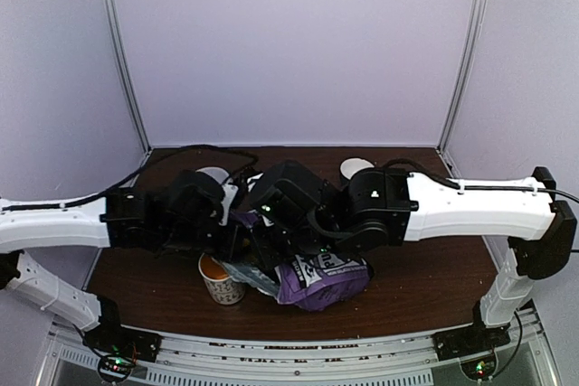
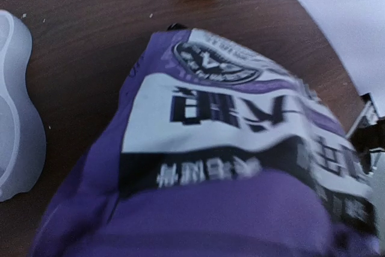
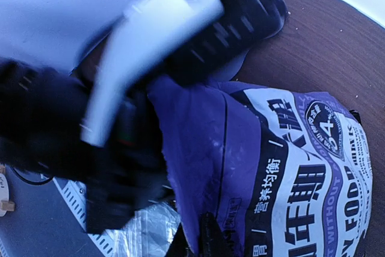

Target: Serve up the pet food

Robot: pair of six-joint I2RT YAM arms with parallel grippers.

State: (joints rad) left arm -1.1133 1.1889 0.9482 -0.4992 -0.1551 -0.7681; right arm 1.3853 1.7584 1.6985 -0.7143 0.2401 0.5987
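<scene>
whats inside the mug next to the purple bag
From above, only the orange lining of the mug shows. The left arm hides the far part of its mouth, and the view is too small to tell whether any kibble is in it. The purple bag lies beside it.

Left arm [image 1: 54,223] and right arm [image 1: 475,205] reach inward from opposite sides — forearms roughly level, wrists meeting at centre — their fingers hidden, grip unreadable.

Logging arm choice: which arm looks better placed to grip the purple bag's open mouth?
Probably right: its finger is at the purple bag, beside the silver lining; the left wrist view shows only the label.
</scene>
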